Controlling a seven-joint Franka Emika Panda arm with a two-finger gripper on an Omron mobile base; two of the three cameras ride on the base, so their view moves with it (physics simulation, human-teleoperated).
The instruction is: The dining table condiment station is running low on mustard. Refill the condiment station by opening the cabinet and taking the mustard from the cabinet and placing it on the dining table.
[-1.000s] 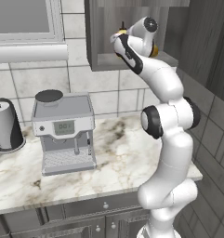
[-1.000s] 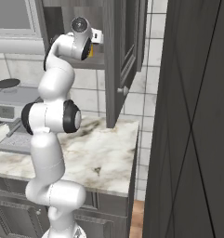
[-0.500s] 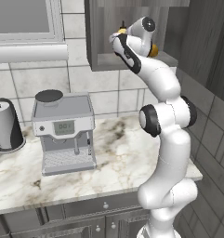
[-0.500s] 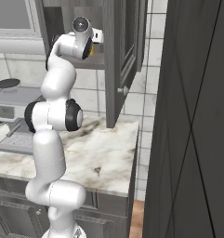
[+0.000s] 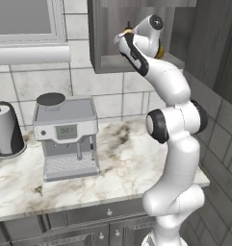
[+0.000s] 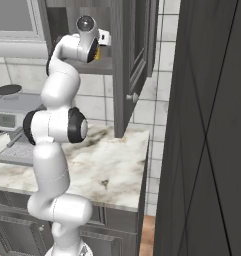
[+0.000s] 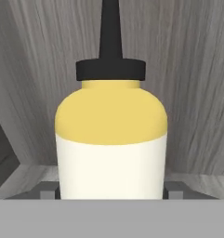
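Observation:
The mustard point(image 7: 111, 139) stands close in front of the hand, yellow above a pale lower band, with a black collar and dark nozzle. My gripper point(image 7: 111, 189) has its two dark fingertips point(image 7: 48, 189) pressed against the bottle's sides, shut on it. From the left base view the gripper point(image 5: 125, 39) is inside the open cabinet point(image 5: 107, 43), and the nozzle and yellow shoulder of the mustard point(image 5: 128, 30) poke out above it. The cabinet's door point(image 6: 124, 65) hangs open toward me, right of the gripper point(image 6: 106, 36). The dining table is out of view.
A yellow patch point(image 5: 159, 51) shows behind the wrist on the shelf; what it is I cannot tell. Below lie the marbled wall counter point(image 5: 122, 158) with a coffee machine point(image 5: 67, 137) and a paper towel roll point(image 5: 4, 132). A tall dark panel point(image 6: 207, 125) stands at the right.

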